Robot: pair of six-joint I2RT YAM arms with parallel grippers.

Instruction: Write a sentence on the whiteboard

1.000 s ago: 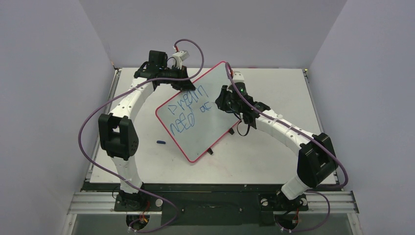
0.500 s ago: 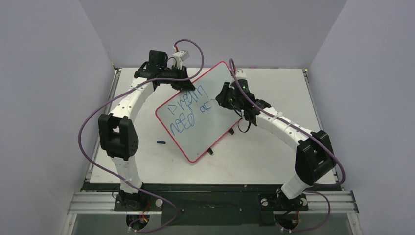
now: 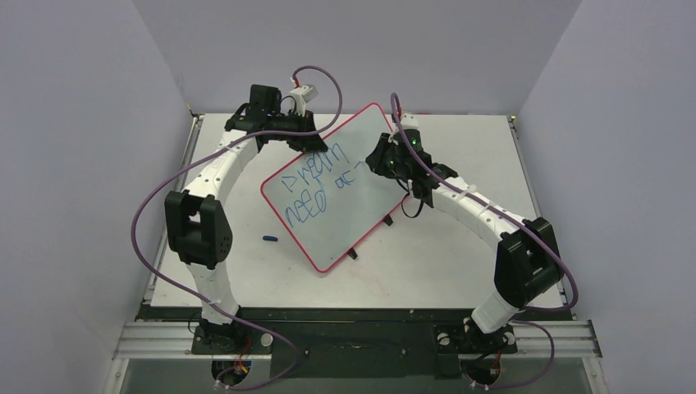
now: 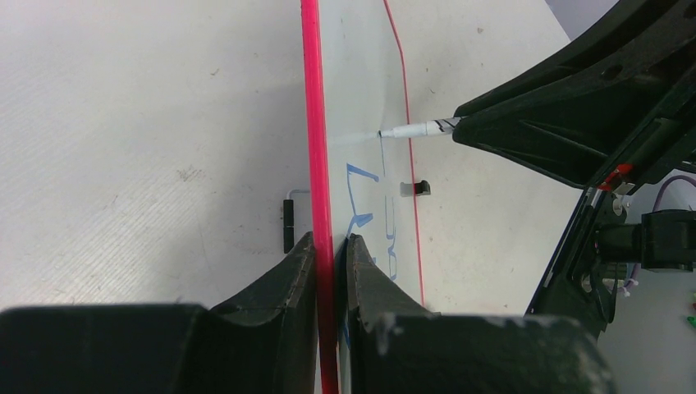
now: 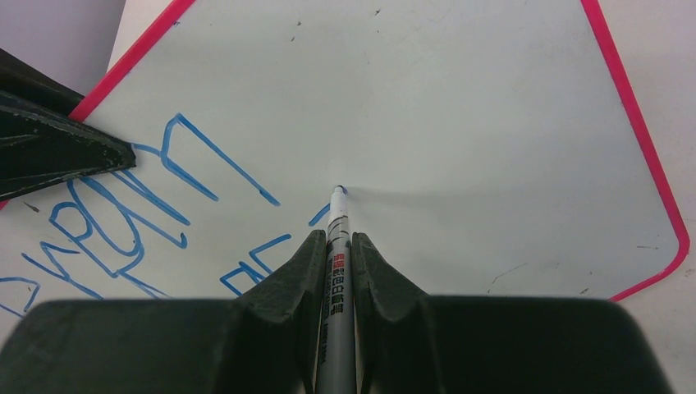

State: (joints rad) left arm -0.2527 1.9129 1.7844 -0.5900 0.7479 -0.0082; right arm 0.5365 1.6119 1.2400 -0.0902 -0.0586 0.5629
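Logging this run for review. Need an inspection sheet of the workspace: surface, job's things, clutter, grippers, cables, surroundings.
Surface: white table, lightly scuffed.
Job's things: red-rimmed board set diagonally; blue writing in two rows; marker tip on the board, right of the lower row.
Clutter: small blue item on the table left of the board, maybe a cap.
Grippers: left gripper shut on the board's rim; right gripper shut on the marker.
Cables: purple cables loop off both arms; no snag seen.
Surroundings: plain walls on three sides; nothing else seen.
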